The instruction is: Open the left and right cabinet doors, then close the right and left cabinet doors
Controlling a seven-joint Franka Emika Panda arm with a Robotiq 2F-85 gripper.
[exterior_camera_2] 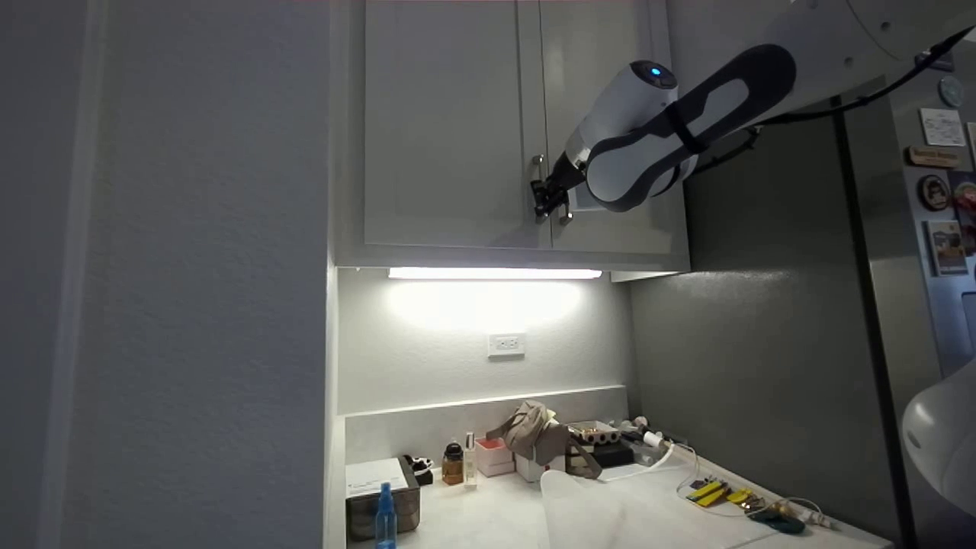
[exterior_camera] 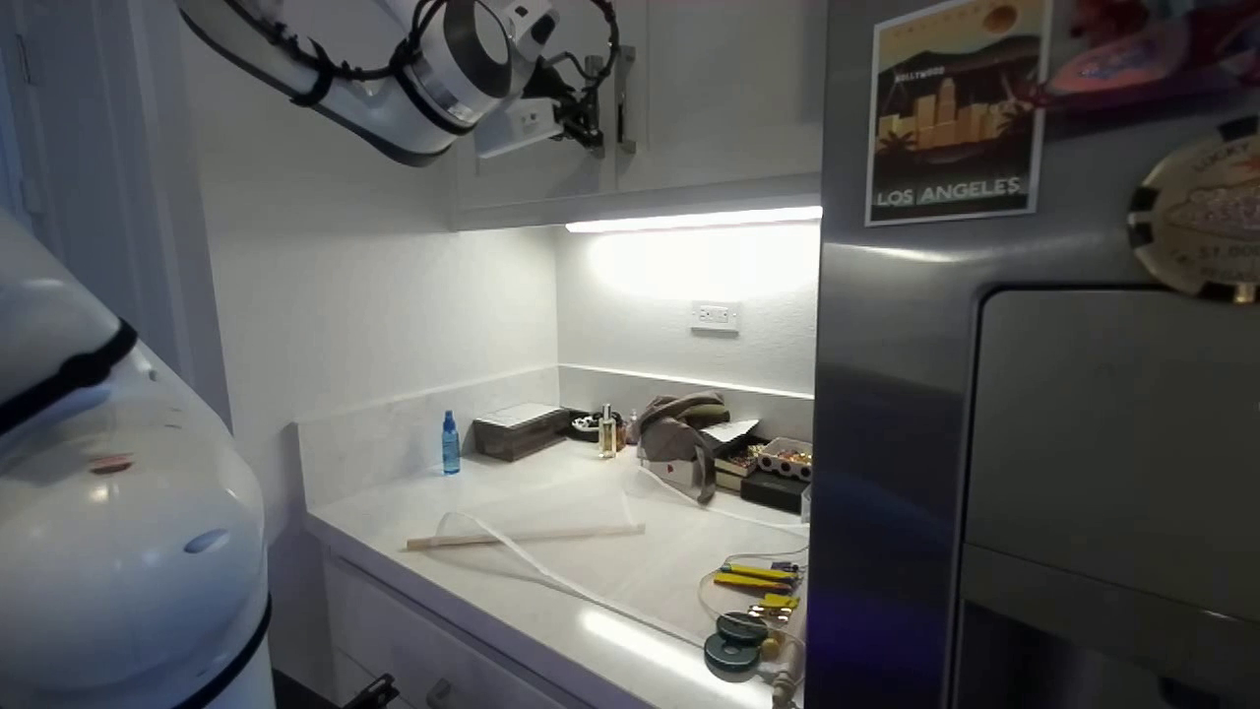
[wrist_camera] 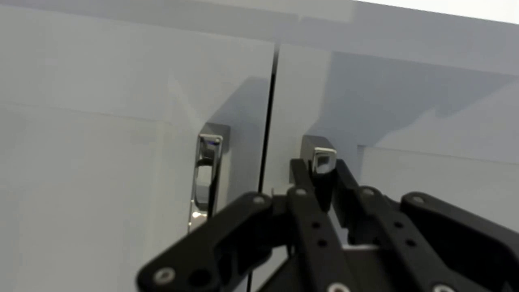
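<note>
One side wall [exterior_camera: 364, 266] stands well to the left of the left handle [wrist_camera: 323, 156], so I judge that the swing must stop before touching it. Between the two is the left cabinet door [exterior_camera_2: 442, 130], closed. At the left handle itself, the gripper [wrist_camera: 321, 168] is drawn narrow, its fingers [wrist_camera: 301, 174] on both sides, and it seems to have hold. The step is probably opening this door: secure the grip, then pull outward and follow a curve to the left. Just right of the left handle is the right handle [wrist_camera: 204, 182], which should not be caught; farther right, the right cabinet door [exterior_camera_2: 598, 49], also closed.
</note>
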